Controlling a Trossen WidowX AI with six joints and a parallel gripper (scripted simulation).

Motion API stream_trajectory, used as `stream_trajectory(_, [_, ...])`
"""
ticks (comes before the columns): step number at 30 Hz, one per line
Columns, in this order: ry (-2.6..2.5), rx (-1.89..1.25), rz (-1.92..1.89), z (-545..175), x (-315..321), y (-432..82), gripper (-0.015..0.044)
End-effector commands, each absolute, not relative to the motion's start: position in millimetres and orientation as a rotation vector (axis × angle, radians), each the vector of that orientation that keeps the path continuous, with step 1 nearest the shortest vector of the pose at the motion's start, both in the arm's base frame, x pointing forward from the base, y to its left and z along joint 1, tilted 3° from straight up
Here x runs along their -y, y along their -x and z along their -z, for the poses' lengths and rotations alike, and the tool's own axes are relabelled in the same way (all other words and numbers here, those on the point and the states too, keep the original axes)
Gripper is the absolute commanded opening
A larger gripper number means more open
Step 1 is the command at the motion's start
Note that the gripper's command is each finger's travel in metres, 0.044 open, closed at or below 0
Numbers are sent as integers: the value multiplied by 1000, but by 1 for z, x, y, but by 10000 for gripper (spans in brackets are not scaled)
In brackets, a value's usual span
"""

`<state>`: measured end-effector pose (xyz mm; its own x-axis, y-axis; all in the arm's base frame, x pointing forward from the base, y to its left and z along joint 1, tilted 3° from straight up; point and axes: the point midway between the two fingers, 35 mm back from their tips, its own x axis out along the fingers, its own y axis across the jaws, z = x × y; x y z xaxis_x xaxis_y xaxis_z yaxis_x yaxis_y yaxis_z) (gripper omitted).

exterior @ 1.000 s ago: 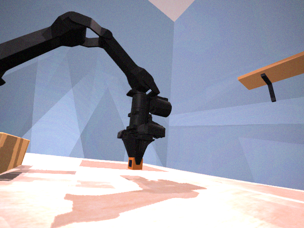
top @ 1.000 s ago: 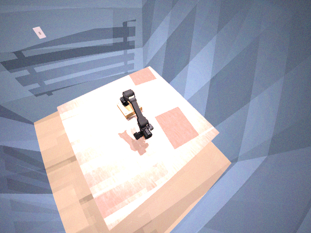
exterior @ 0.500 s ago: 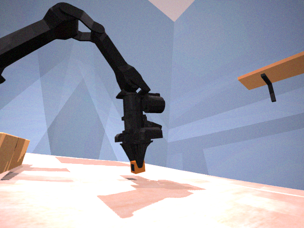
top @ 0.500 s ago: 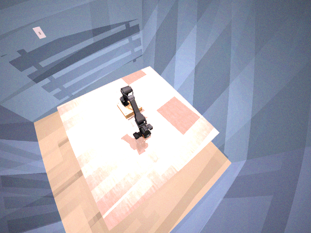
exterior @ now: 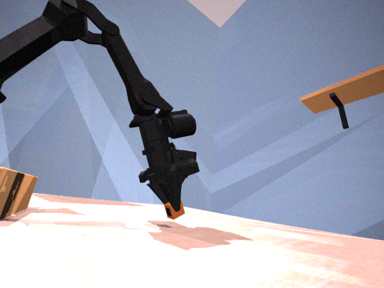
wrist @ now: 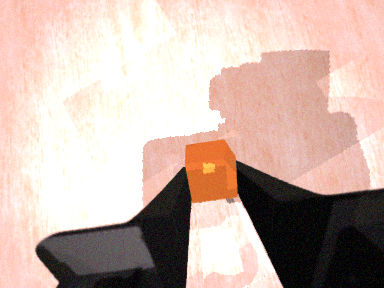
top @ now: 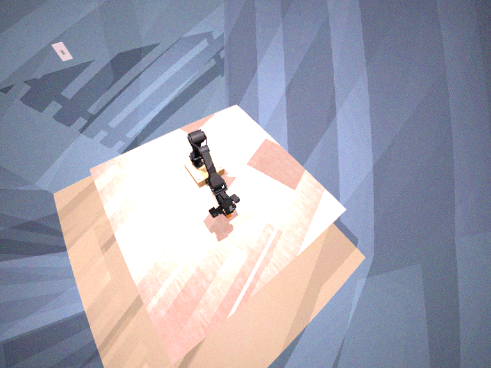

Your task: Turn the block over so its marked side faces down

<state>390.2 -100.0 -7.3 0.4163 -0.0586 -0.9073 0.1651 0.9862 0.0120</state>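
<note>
The orange block (top: 228,215) (exterior: 173,215) (wrist: 212,186) is between the fingertips of my gripper (top: 227,211) (exterior: 174,208) (wrist: 209,169), which is shut on it. In the exterior view the block is tilted and held a little above the table (top: 158,206) (exterior: 124,257) (wrist: 100,65), with a gap between its lowest corner and the shadow below. Its dark marked side (exterior: 168,211) faces left, toward the arm's base, and slightly down. The mark does not show in the wrist view. The gripper leans, fingertips pointing down and outward.
The arm's wooden mount (top: 193,174) (exterior: 23,192) stands behind the gripper, at the left edge in the exterior view. An orange-brown shelf (exterior: 356,88) on a black bracket is on the wall at the right, far above the table.
</note>
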Motion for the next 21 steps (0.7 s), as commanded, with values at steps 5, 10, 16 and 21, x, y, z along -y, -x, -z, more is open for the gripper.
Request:
stream_trajectory(5, [-104, -1061, 142, 4, 99, -387, 0])
stream_trajectory(10, [-101, -1023, 145, 10, 100, -391, 0])
stream_trajectory(16, [-95, -931, 149, 22, 101, -396, 0])
stream_trajectory(21, [-90, -855, 153, 29, 102, -398, 0])
